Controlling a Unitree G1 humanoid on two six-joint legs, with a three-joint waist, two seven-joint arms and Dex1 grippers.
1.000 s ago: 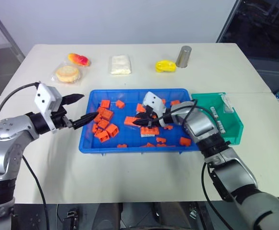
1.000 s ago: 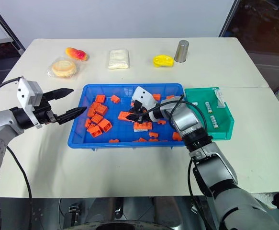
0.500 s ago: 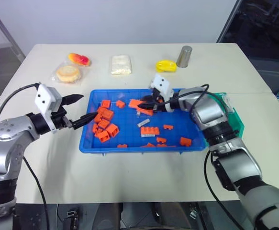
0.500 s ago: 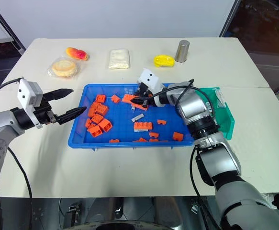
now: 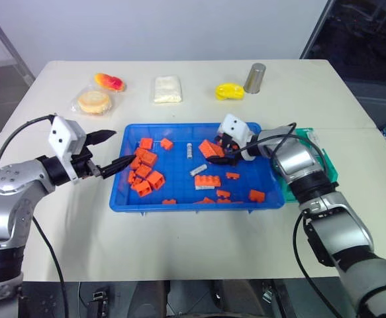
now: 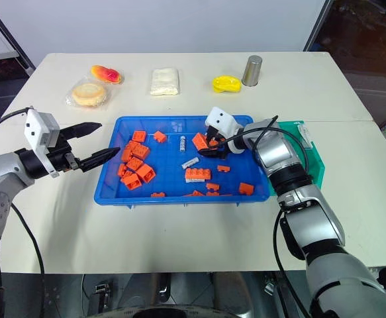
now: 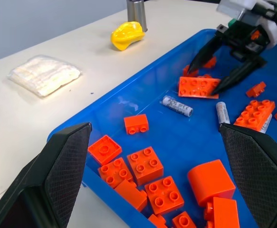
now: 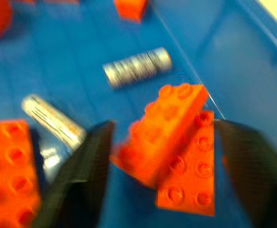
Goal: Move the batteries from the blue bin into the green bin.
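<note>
**Risk note: right claw spread over bricks, batteries loose in tray**

Right claw (image 6: 214, 147) is spread wide at the far right part of the blue bin (image 6: 106, 192), fingers straddling a flat orange plate brick (image 7: 198, 87). It carries nothing. Left claw (image 5: 110, 151) is also spread and empty, level at the tray's left rim.

Batteries: two lie loose on the tray floor, one (image 6: 182, 142) near the far wall and one (image 6: 191, 161) near the middle, just above a long orange brick (image 6: 198, 175). The green bin (image 6: 315, 164) sits against the tray's right end, largely hidden by the right forearm; its contents cannot be read.

What could go wrong, as I judge it:
- Closing here would pinch the orange plate brick, not a battery; a wrong item could go to the green bin.
- The batteries are round, thin and lying flat on smooth plastic; a finger landing off-centre would likely roll one away or under a brick.
- The middle battery lies close to bricks, so a spread claw may catch both.
- The right forearm hangs over the green bin rim; a careless swing could nudge it.

Surface and room: pale worktop carrying a grey metal cup (image 6: 250, 70), a yellow toy (image 6: 226, 83), a white packet (image 6: 164, 81) and wrapped food items (image 6: 90, 94). White wall behind; dark floor at the right.
</note>
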